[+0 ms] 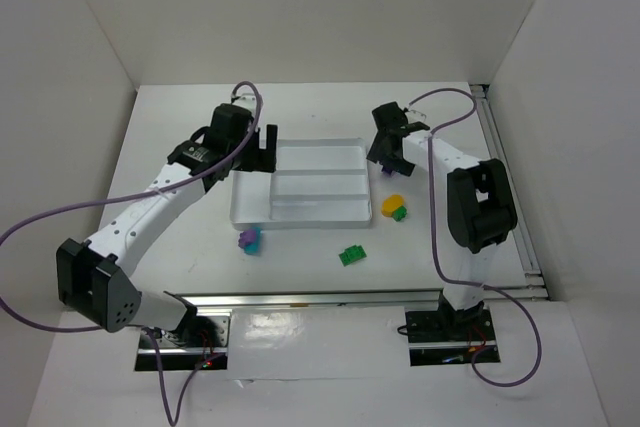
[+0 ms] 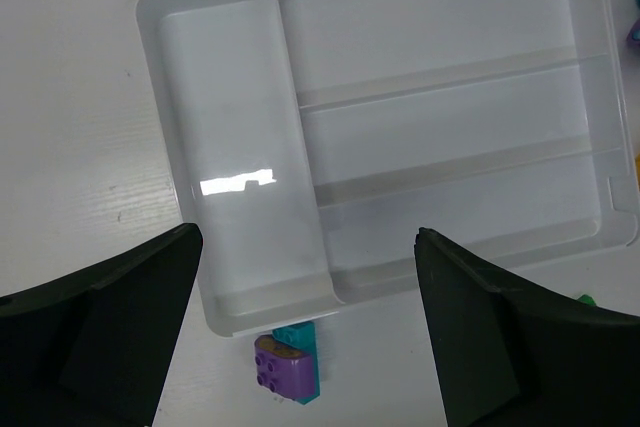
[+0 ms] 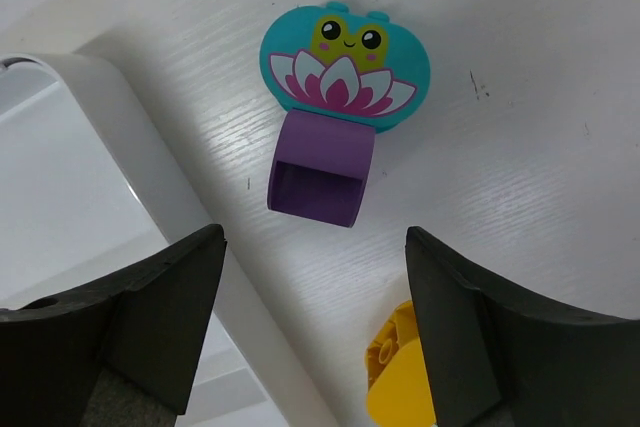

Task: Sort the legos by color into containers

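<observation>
Now poised, both pairs of jaws apart, right gripper over purple brick beside tray, presumably for picking.

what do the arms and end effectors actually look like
Both arms have white tubular links with black joint housings: left arm, right arm. A purple cable loops along each, from base to wrist. The left end effector and right end effector are black, with broad, wedge-shaped matte fingers. No markings are legible.
</observation>
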`<action>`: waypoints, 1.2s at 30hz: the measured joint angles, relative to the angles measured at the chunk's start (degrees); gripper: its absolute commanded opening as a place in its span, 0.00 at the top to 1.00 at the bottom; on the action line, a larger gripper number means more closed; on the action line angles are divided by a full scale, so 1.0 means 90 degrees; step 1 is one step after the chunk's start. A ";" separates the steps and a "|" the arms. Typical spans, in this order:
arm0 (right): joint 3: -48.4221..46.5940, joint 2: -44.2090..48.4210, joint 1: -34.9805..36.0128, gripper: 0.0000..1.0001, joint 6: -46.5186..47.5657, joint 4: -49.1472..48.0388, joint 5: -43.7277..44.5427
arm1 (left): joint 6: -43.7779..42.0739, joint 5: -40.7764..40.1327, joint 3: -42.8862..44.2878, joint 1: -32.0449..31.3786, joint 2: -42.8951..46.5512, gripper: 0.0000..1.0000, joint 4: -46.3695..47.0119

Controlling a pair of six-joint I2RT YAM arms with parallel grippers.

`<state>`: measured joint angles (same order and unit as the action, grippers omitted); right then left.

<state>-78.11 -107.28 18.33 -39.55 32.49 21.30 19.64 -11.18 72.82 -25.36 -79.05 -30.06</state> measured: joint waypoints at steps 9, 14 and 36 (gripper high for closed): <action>-0.0277 -0.0374 -0.0112 0.24 0.0119 -0.0046 -0.0131 | -0.0051 -0.0002 0.0000 0.0000 -0.0138 0.00 -0.0002; -0.0408 -0.0600 -0.0124 0.27 0.0168 -0.0049 -0.0129 | -0.0163 0.0000 0.0005 0.0000 -0.0194 0.00 0.0000; 0.1324 0.2582 -0.0075 0.87 0.2232 -0.1049 -0.1481 | -0.0313 0.3203 0.2297 0.1161 -0.1297 0.00 -0.0765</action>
<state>-66.19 -84.05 17.65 -19.46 23.05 7.97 16.82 17.65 93.49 -14.92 -90.72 -36.95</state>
